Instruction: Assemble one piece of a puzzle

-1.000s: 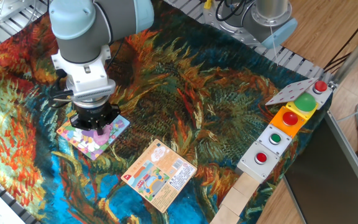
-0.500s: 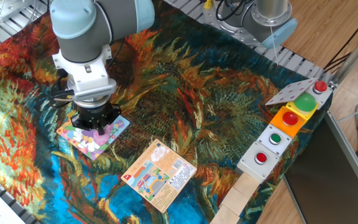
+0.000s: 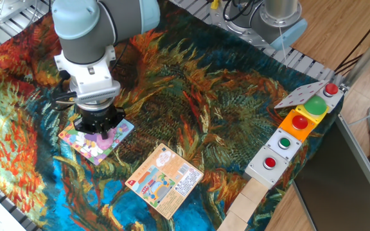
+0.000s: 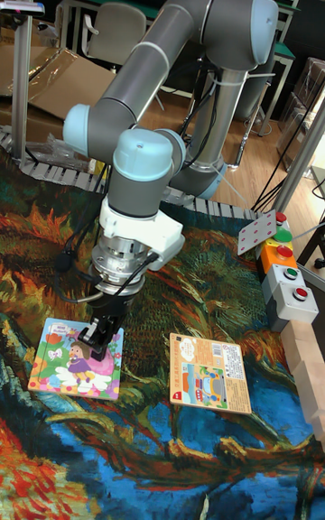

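The puzzle lies flat on the painted cloth, a square board with a light-blue edge showing a girl in purple and pink. The gripper hangs over its right edge, fingers closed just above the pink part of the picture.

The table wears a printed cloth, matt and slightly rumpled. The puzzle and the orange card look like smooth printed cardboard (faintly glossy). The arm has smooth grey plastic-looking shells; pale wooden blocks line the table's right edge.
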`<state>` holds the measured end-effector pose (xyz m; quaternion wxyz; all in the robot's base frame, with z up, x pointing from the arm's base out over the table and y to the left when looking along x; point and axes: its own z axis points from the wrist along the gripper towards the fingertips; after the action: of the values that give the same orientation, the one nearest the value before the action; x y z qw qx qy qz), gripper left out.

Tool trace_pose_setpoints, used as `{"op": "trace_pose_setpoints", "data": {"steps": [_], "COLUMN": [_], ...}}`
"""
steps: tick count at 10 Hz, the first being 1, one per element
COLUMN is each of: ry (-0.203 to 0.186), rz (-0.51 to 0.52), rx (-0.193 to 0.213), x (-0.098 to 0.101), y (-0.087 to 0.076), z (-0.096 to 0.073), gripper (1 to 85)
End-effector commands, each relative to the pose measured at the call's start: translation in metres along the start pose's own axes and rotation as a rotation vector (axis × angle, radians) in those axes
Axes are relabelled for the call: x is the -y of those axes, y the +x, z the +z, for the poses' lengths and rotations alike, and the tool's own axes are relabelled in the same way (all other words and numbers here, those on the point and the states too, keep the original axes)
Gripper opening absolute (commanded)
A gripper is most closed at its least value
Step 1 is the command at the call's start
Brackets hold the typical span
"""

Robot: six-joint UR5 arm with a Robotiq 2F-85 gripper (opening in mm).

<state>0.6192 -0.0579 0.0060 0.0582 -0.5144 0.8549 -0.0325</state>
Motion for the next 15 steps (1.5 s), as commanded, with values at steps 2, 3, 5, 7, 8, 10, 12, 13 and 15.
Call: {"op": "trace_pose_setpoints", "data": {"steps": [2,3,5,7,8,10,12,13,15], "ry": [0.005,0.005,0.006,0.003,-0.007,-0.009,-0.007,-0.021,-0.021], "rz": [0.014,0.014,0.010,0.020,0.030,0.041,0.057,0.114,0.167], "rx": [0.007,0.006,0.004,-0.002,-0.004,0.000,-0.006,0.011,0.005], "x": [-0.004,-0.004,-0.004,-0.006,-0.010,-0.011,-0.007,-0.010,-0.010], "y": [-0.001,-0.001,-0.001,-0.003,-0.005,-0.008,-0.001,-0.004,-0.003], "z": [0.003,0.003,0.004,-0.005,-0.010,-0.014,-0.023,-0.025,-0.025], "gripper": [1.3,1.3,1.3,1.3,1.3,1.3,1.3,1.3,1.3]}}
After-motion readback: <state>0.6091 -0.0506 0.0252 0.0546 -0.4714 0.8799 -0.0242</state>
